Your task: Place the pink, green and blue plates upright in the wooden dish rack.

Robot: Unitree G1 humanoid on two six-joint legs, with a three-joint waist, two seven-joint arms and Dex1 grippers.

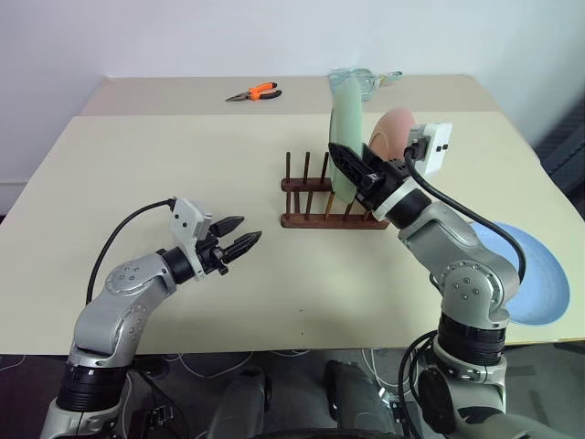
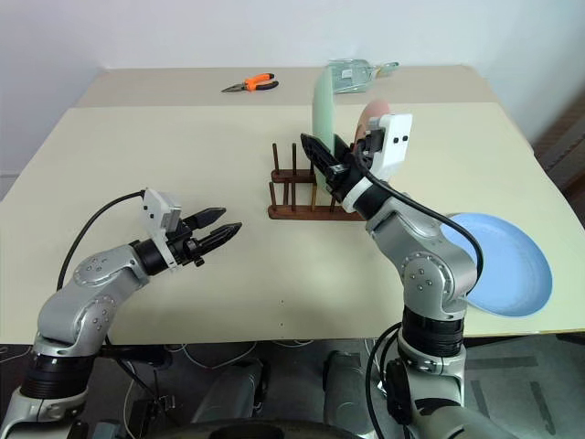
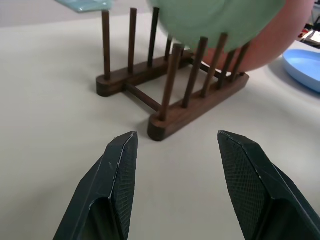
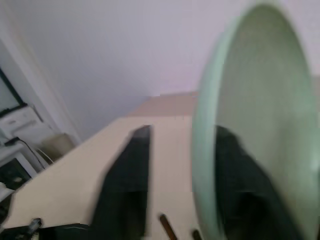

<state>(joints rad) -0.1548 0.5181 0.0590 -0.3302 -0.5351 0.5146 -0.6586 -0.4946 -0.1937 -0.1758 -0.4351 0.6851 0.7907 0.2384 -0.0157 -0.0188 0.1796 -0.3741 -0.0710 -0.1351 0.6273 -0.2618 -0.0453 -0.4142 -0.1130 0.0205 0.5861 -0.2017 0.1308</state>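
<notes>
The table (image 1: 137, 165) carries the blue plate (image 1: 535, 274), which lies flat at the robot's right edge, beside the right arm and well apart from the left. In the wooden dish rack (image 1: 320, 206), the green plate (image 1: 347, 137) and pink plate (image 1: 393, 133) are seen upright. The right gripper (image 1: 355, 169) is spread astride the green rim, unclamped. The left gripper (image 1: 239, 236) is held apart, empty.

On the desk (image 2: 164, 155) the wooden dish rack (image 2: 306, 197) holds the green plate (image 2: 324, 105) and pink plate (image 2: 370, 116) upright, the right pincer (image 2: 322, 157) at the green plate's rim, the blue plate (image 2: 503, 265) flat at 4 o'clock, the left pincer (image 2: 218, 229) open at 8 o'clock.
</notes>
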